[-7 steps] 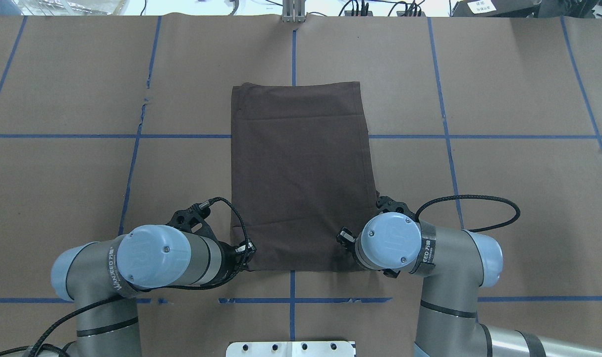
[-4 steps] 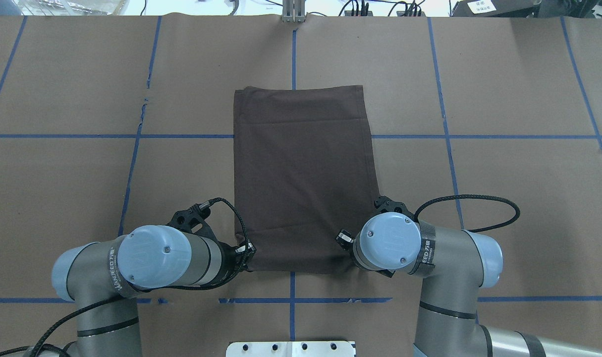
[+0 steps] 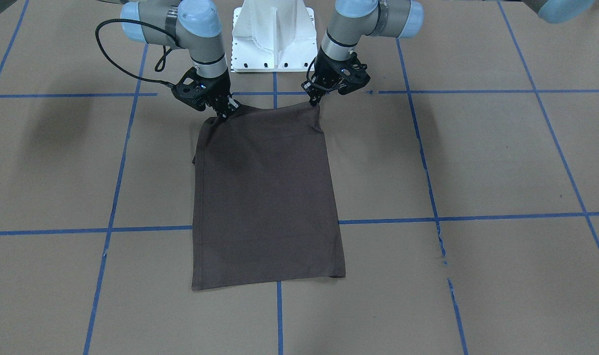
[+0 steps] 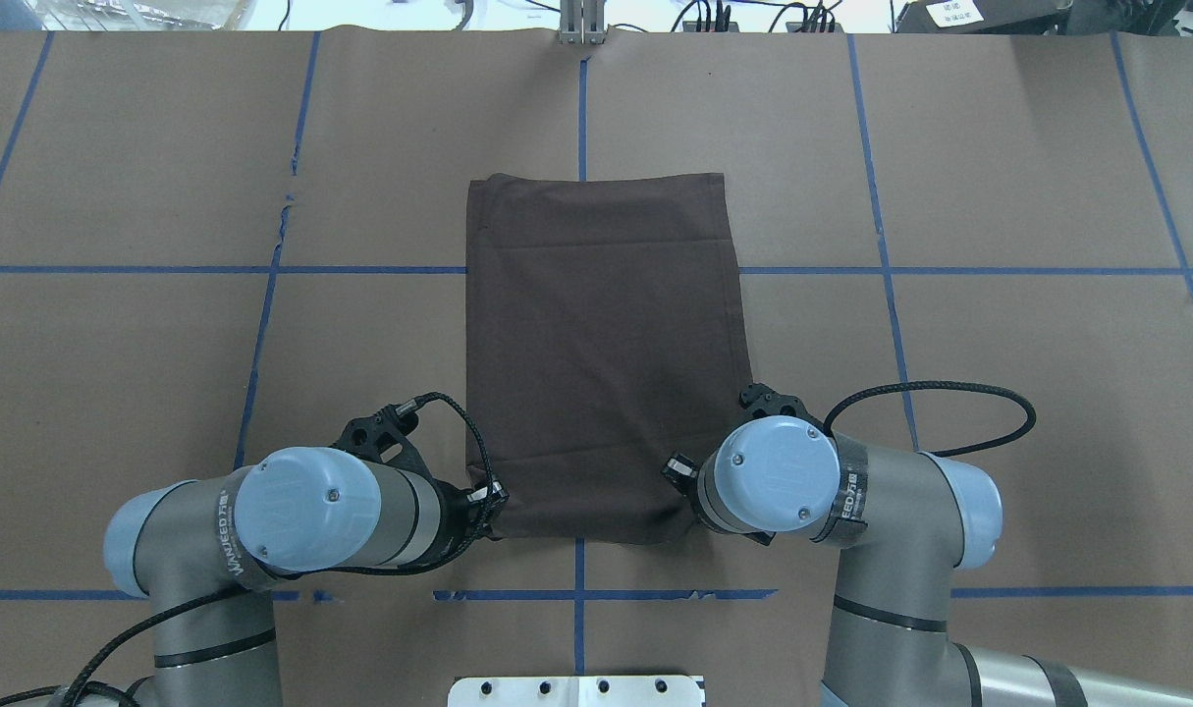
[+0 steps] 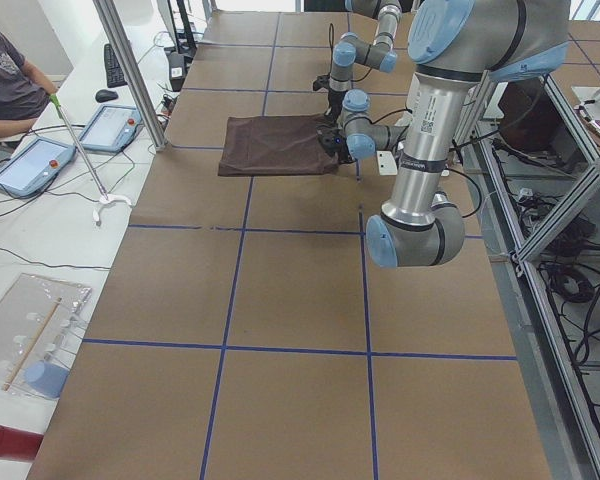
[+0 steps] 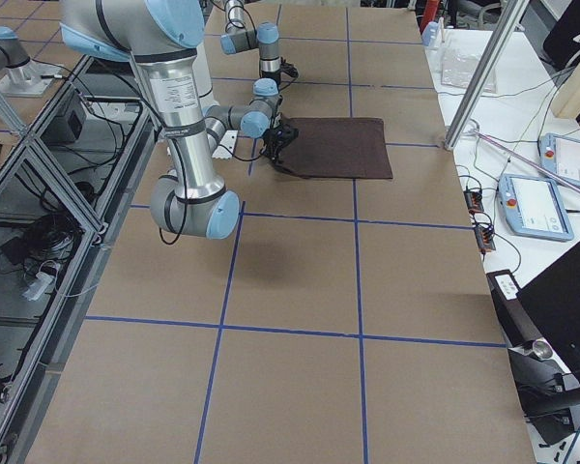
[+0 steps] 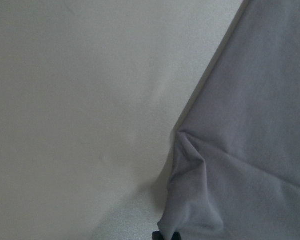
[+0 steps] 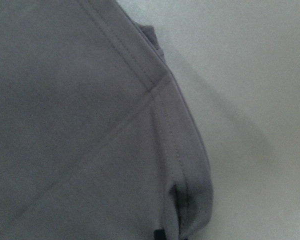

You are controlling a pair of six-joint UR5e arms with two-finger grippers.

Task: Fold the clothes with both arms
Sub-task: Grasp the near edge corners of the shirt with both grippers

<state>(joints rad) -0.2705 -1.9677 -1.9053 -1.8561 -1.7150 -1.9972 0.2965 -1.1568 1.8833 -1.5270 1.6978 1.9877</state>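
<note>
T-shirt corners, the two nearest the robot, pinched tight: left gripper closed on the corner at the cloth's upper right in the front-facing view, right gripper closed on the one at its upper left. Puckered into small folds at each pinch in the wrist views, with a stitched hem running up from the right-hand one. From overhead, only the right one largely hidden under the blue wrist cap. Spread beyond the pinches as a folded dark brown rectangle, mostly flat on the table, centre of the overhead view, over a crossing of blue tape lines. Looped beside the right arm, a black cable; another arched at the wrist of the left arm. Printed on grey bands around both forearms, lettering like "WANJEED". At lower centre overhead, the edge of a white pedestal. At upper left of the left-side view, a seated person beside two control tablets.
</note>
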